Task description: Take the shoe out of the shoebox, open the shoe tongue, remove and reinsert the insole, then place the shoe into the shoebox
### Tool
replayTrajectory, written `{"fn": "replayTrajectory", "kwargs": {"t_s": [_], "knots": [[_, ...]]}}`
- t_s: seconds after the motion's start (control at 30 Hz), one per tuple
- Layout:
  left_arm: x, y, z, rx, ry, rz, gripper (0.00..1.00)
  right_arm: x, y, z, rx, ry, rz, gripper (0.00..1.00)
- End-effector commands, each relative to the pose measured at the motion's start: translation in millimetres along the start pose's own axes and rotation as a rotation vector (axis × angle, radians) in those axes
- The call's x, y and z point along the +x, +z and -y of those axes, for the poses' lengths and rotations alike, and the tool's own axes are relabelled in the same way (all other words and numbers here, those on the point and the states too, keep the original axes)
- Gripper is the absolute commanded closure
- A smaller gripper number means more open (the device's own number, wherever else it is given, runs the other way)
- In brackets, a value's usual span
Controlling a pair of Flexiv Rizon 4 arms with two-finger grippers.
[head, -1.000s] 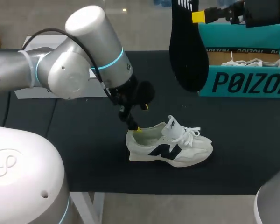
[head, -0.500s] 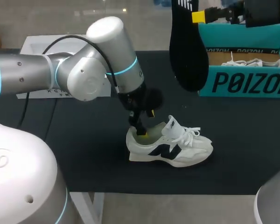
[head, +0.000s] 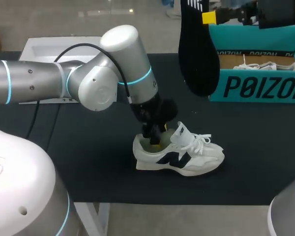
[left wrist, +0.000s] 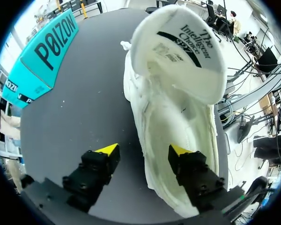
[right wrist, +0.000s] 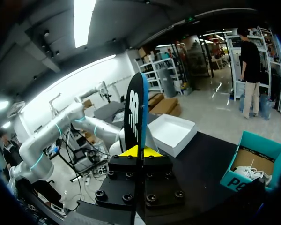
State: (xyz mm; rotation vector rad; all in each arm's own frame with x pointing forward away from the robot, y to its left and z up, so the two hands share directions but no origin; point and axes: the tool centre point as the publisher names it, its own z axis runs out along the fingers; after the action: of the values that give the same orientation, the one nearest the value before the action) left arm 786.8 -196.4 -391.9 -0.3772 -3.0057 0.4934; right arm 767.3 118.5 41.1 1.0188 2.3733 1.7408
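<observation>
Head view: white shoe (head: 179, 155) stands on its sole mid-counter (head: 88, 162), left end effector (head: 155, 140) at its heel opening. Right end effector (head: 210, 17) holds black insole (head: 196, 54) aloft beside teal shoebox (head: 255, 83).
Left wrist view: end effector spread wide, gripping nothing, one tip inside shoe, one outside.
Right wrist view: end effector clamped on insole edge.

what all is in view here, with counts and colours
shoe: one, white with a dark side logo, middle of the table, tongue raised
insole: one, black, held in the air beside the shoebox
shoebox: one, teal, open, far right of the table
second shoe: one, white, inside the shoebox
shallow box: one, white, far left of the table
table: one, black top
left gripper: one, black with yellow tips, open, one finger inside the shoe's opening, the other outside its wall
right gripper: one, black with yellow tips, shut on the insole
</observation>
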Motion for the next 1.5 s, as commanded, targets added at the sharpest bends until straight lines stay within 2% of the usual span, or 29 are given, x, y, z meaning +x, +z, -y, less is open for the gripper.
{"fn": "replayTrajectory", "kwargs": {"t_s": [0.03, 0.57, 0.67, 0.73, 0.87, 1.0, 1.07, 1.2, 1.33, 1.5], "knots": [[2.1, -2.4, 0.5, 0.003, 0.006, 0.004, 1.00, 0.0, 2.8, -0.9, 0.002, 0.002, 0.003, 1.00], [-0.1, -5.8, 2.6, 0.043, 0.062, -0.035, 1.00, 0.0, 2.8, -0.9, 0.002, 0.002, 0.003, 1.00], [-6.3, -13.0, 5.1, 0.060, 0.113, -0.073, 1.00, 0.0, 2.8, -0.9, 0.002, 0.002, 0.003, 1.00], [-5.0, -21.7, 9.9, 0.107, 0.144, -0.126, 1.00, 0.0, 2.8, -0.9, 0.002, 0.002, 0.003, 1.00], [-8.4, -36.1, 17.2, 0.091, 0.230, -0.162, 1.00, 0.0, 2.8, -0.9, 0.002, 0.002, 0.003, 1.00], [-13.4, -47.2, 23.8, 0.094, 0.386, -0.260, 1.00, 0.0, 2.8, -0.9, 0.002, 0.002, 0.003, 1.00], [-12.9, -49.6, 25.1, 0.061, 0.573, -0.320, 1.00, 0.0, 2.8, -0.9, 0.002, 0.002, 0.003, 1.00], [-12.1, -57.4, 27.8, 0.062, 0.765, -0.417, 1.00, 0.0, 2.8, -0.9, 0.002, 0.002, 0.003, 1.00], [-18.3, -62.6, 32.2, 0.070, 0.924, -0.454, 1.00, 0.0, 2.8, -0.9, 0.002, 0.002, 0.003, 1.00], [-21.1, -61.2, 40.5, 0.030, 1.056, -0.507, 1.00, 0.0, 2.8, -0.9, 0.002, 0.002, 0.003, 1.00]]}}
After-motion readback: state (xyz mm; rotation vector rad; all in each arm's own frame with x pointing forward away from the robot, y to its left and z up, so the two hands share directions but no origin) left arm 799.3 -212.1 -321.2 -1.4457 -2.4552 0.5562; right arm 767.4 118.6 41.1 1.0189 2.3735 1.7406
